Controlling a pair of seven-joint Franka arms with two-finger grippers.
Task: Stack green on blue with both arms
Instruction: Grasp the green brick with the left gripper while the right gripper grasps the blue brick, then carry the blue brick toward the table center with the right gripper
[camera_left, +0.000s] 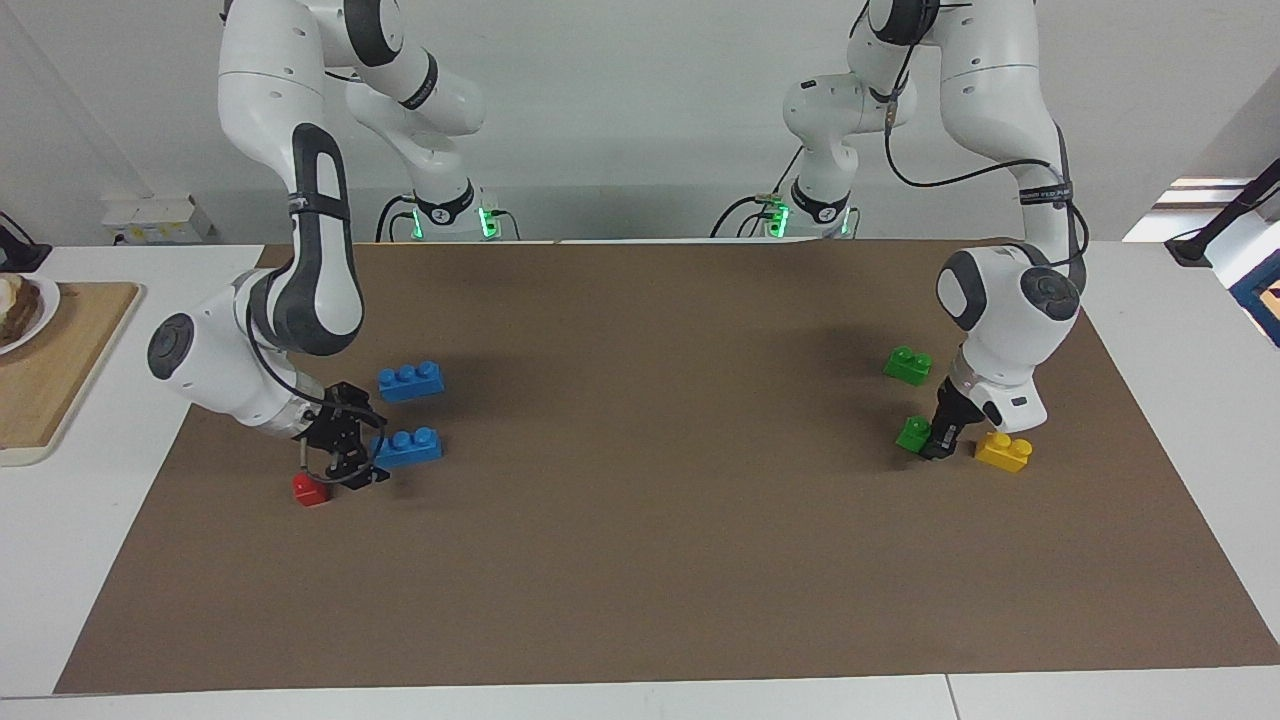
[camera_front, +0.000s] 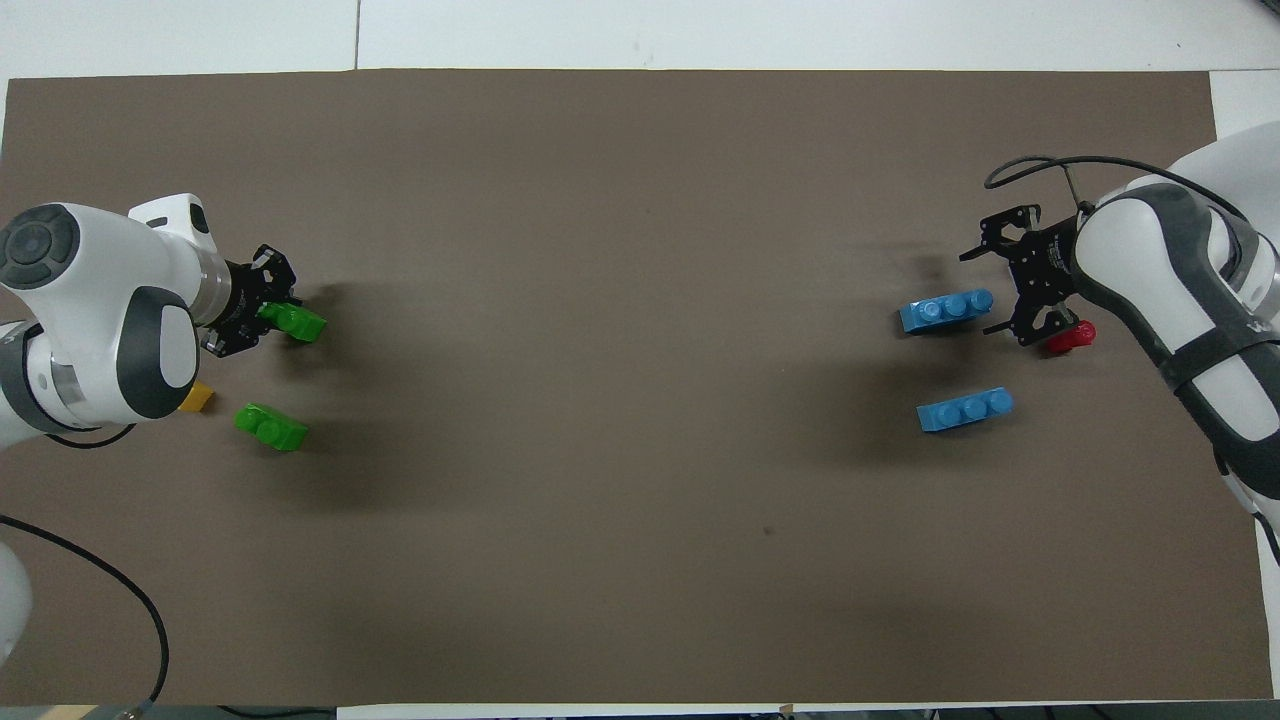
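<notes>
Brown mat (camera_left: 650, 520) (camera_front: 620, 560): covers the white table (camera_left: 90, 560), bears all bricks.

Right arm (camera_left: 260, 340) (camera_front: 1180, 290): reaches low at its own end of the mat. Right gripper (camera_left: 350, 462) (camera_front: 1000, 285), fingers spread wide, sits at the end of a blue brick without visibly gripping it.

Left arm (camera_left: 1010, 310) (camera_front: 90, 310): reaches down at the other end. Left gripper (camera_left: 935, 440) (camera_front: 262, 312), fingers clamped on a green brick.

Blue three-stud bricks, two: farther blue brick (camera_left: 408, 447) (camera_front: 946, 309), at the right gripper; nearer blue brick (camera_left: 411, 380) (camera_front: 965, 409), lying free.

Green two-stud bricks, two: held green brick (camera_left: 914, 432) (camera_front: 294, 320), resting on the mat (farther from the robots than its twin); free green brick (camera_left: 908, 364) (camera_front: 271, 427), just apart.

Yellow two-stud brick (camera_left: 1003, 451) (camera_front: 196, 398): beside the left gripper, partly hidden from above.

Red one-stud brick (camera_left: 310, 488) (camera_front: 1070, 337): just beside the right gripper.
</notes>
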